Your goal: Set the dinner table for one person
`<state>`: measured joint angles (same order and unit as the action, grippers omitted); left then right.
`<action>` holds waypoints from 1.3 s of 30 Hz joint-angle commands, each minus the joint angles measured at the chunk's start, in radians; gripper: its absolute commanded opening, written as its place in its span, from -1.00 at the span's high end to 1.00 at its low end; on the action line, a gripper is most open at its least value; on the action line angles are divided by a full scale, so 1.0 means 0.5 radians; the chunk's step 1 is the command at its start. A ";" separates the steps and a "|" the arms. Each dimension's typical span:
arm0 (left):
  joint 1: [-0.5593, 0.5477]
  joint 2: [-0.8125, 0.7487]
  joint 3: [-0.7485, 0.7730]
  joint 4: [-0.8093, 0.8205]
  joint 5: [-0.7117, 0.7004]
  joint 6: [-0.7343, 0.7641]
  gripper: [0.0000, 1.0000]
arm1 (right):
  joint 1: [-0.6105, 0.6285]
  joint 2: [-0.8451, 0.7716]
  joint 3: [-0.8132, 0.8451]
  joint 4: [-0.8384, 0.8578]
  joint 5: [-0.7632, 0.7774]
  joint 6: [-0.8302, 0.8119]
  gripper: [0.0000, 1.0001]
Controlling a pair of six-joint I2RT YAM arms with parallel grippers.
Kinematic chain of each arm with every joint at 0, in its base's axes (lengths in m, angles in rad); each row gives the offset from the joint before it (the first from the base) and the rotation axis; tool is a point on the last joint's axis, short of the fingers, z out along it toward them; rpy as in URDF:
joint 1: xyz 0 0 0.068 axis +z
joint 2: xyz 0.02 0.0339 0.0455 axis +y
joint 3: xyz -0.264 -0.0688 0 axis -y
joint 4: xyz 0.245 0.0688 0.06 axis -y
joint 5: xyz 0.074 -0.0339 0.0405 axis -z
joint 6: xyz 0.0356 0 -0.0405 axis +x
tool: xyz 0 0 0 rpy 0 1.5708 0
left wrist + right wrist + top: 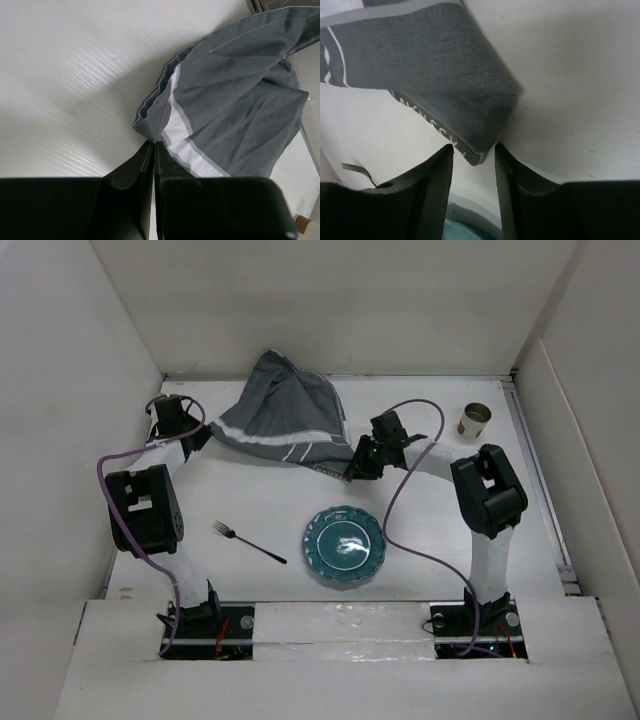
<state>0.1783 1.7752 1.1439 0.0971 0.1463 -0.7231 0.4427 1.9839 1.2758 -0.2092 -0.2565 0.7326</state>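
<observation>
Top external: both arms reach over the far part of dinner table [260, 490]; placemat [285, 410] bunched up betw. the two grippers, not lying flat.
L gripper [153, 145]: fingers pressed together, no gap; they pinch one corner of placemat right at the tips.
R gripper [474, 152]: fingers apart w/ a clear gap; not clamped on anything.
Placemat vs L fingers: dk grey cloth w/ pale stripes fans out ahead of the tips & to their right in left wrist view; hem rumpled just beyond the tips.
Placemat vs R fingers: another corner pokes into the gap betw. the tips; edge w/ woven lettering runs close by the left-hand finger. Touching or not, can't tell.
Table vs fingers: white matte surface under & around both pairs; bare patch ahead-left of L tips, bare patch ahead-right of R tips.
Plate [345, 545]: teal, scalloped rim, on the table behind R fingers, toward the arm bases; teal sliver shows below the gap in right wrist view.
Fork [248, 542]: flat on the table, well behind L fingers, near plate, not touching it; in right wrist view just off the left-hand finger's outer side.
Cup [474, 421]: small, upright, well apart from R fingers, on the side away from the cloth.
Cables [400, 510]: purple, one looping along each arm.
</observation>
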 commanded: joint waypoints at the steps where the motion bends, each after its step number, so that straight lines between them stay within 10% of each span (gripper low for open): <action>1: 0.002 -0.096 0.096 0.030 0.060 -0.005 1.00 | 0.032 0.082 0.099 0.050 -0.036 0.081 0.25; 5: 0.002 -0.145 0.127 0.021 0.088 -0.033 1.00 | 0.032 0.030 0.127 0.020 0.147 0.121 0.99; 24: -0.081 -0.688 0.988 -0.062 0.263 -0.244 1.00 | 0.014 -1.086 0.933 -0.459 1.461 -0.916 1.00; 39: -0.081 -0.449 1.234 0.082 0.324 -0.431 1.00 | -0.232 -0.634 1.620 -0.293 1.379 -1.128 1.00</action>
<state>0.1322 1.4952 1.7199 0.0669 0.2901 -0.9112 0.3748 1.5997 1.9987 -0.3996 0.4519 0.2005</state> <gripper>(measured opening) 0.007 0.011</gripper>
